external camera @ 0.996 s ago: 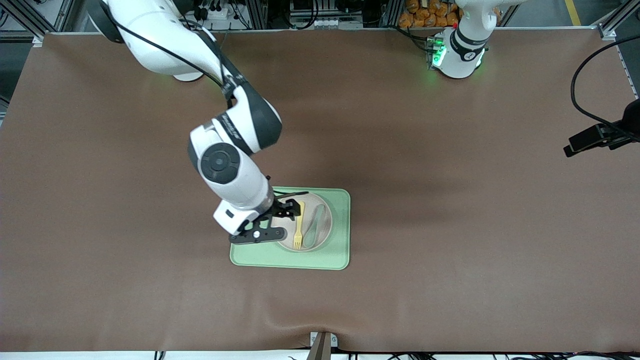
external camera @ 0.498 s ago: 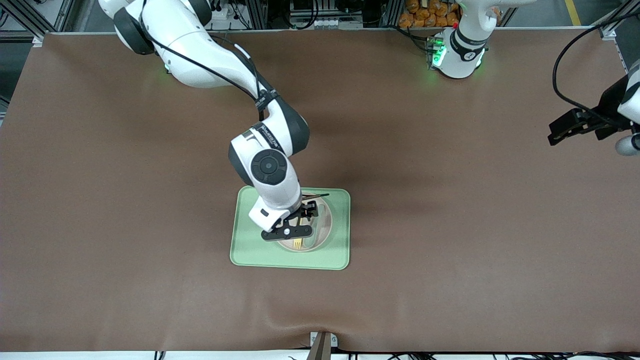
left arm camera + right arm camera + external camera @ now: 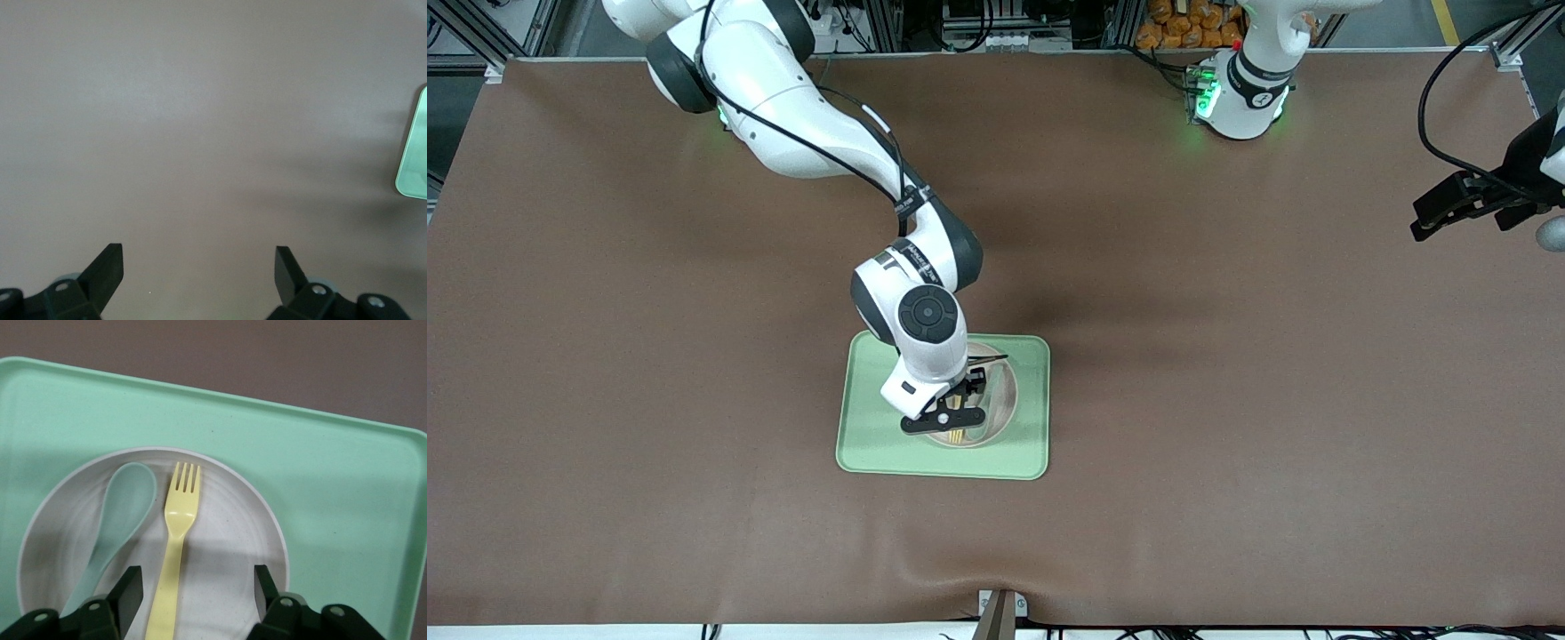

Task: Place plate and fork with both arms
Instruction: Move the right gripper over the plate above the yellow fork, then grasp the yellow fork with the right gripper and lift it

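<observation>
The small off-white plate lies on the light green tray. On the plate, side by side, are the pale yellow fork and a grey-green spoon. My right gripper hangs low over the plate, open, with its fingers on either side of the fork's handle and not touching it. In the front view the right gripper covers most of the fork, leaving only the tines visible. My left gripper waits open, up in the air at the left arm's end of the table, over bare brown mat.
The tray sits mid-table, nearer the front camera than the arms' bases. A corner of the tray shows at the edge of the left wrist view. Brown mat surrounds the tray on all sides.
My right gripper has come down over the plate around the fork's handle. The left gripper has shifted a little at the table's end.
</observation>
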Robot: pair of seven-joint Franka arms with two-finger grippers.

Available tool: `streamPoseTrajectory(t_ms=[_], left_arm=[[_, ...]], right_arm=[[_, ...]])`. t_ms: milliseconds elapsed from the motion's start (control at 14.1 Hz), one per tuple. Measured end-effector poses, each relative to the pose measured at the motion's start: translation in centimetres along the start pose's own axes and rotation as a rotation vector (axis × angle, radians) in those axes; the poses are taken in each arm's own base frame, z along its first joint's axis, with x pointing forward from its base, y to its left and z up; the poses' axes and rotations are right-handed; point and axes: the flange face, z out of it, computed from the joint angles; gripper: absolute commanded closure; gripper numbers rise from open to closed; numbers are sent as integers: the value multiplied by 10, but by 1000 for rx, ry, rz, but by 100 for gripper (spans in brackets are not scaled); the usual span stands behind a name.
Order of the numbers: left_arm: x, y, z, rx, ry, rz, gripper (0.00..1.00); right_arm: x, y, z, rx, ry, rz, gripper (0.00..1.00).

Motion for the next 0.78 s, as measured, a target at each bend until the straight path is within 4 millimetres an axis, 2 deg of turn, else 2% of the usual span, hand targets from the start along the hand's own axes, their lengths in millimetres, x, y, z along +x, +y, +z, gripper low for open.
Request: streamPoseTrajectory(t_ms=[213, 569, 783], left_arm=[[-1, 5, 0, -29, -5, 5, 0], [-3, 20, 2, -31, -7, 34, 0], [-4, 21, 3, -31, -8, 36, 0]], right_arm=[[-3, -5, 14, 1, 2, 15, 31], [-4, -7, 21, 4, 5, 16, 31], [-7, -10, 29, 2, 2, 11, 32]])
